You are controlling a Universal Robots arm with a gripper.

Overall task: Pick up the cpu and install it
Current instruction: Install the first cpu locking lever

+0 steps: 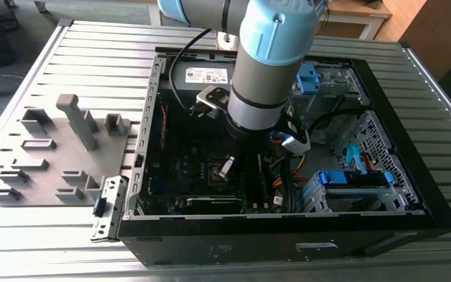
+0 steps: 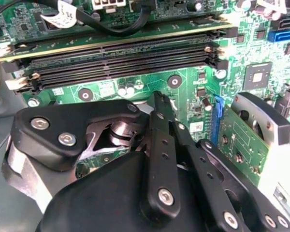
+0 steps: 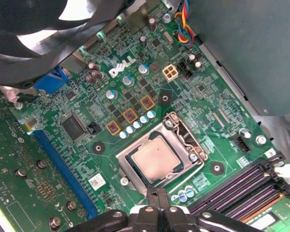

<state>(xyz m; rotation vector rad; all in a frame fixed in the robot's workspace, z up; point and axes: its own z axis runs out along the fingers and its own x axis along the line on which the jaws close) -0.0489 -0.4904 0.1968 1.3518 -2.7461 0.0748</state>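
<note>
Tool (image 3: 157,199): fingers close together with no gap to be seen in both wrist views, nothing held between them; tips hang just above the near edge of the socket.
Cpu (image 3: 157,161): already lying flat inside the motherboard socket (image 3: 183,133), dull tan-silver face up, square to the frame, free of the tool.
Step in hand: judged as the seating stage, the chip placed and released.
Doing it well: the chip should sit level in the recess with all four edges inside the frame; any lift should go straight up so the fingertips do not drag across the face or nudge a corner. A tilted chip on the contacts is the main risk.
Memory slots (image 2: 116,60): long dark rows just beside the socket, one filled and the others empty, close to the tool's path.
Case (image 1: 413,217): open black computer case on the slatted worktop (image 1: 92,53); the arm (image 1: 269,76) reaches down into its middle.
Tray (image 1: 45,158): grey block tray on the exterior view's left, right beside the case.
Hidden: in the exterior view the arm covers only the right edge of the socket. The second wrist view has the tool's black linkage over the board beneath it. Whether the chip's notches match the socket keys is too fine to tell. The latch state of the socket frame is unclear.
</note>
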